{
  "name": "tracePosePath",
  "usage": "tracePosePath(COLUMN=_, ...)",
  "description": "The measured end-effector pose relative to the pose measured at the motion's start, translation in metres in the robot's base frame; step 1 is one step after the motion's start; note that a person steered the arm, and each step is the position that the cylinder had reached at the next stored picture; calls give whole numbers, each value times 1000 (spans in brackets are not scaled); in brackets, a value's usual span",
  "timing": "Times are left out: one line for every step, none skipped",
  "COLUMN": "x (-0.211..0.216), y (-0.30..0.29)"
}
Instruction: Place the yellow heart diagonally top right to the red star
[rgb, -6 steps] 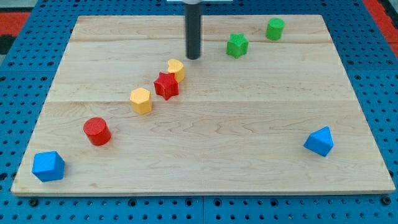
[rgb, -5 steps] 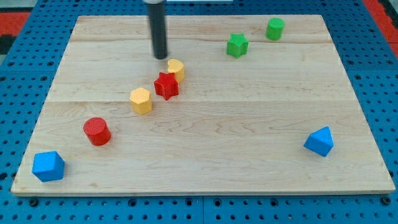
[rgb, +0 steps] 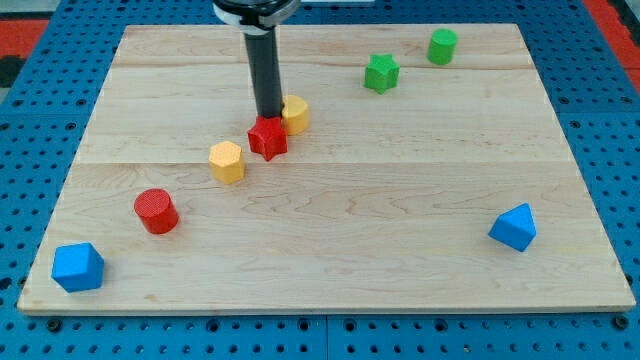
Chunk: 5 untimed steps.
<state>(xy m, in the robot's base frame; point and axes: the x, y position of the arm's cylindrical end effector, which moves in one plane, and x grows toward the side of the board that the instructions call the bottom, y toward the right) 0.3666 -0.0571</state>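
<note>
The red star (rgb: 267, 139) lies left of the board's middle. The yellow heart (rgb: 295, 115) sits just up and to the right of it, touching or nearly touching. My tip (rgb: 268, 117) is at the heart's left side, right above the star's top point, and hides part of the heart's left edge.
A yellow hexagon block (rgb: 227, 161) lies down-left of the star, a red cylinder (rgb: 156, 211) further down-left. A blue block (rgb: 78, 267) is at the bottom left, a blue pyramid-like block (rgb: 514, 227) at the right. A green star (rgb: 381, 73) and green cylinder (rgb: 442, 46) are at the top right.
My tip moved from up-right of the heart, leftwards, then down to the heart's left side. The heart has shifted a little to the right. The star has not moved.
</note>
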Motion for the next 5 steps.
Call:
tracePosePath(x=-5, y=5)
tracePosePath(x=-7, y=10)
tracePosePath(x=-7, y=23)
tracePosePath(x=-9, y=26)
tracePosePath(x=-38, y=2)
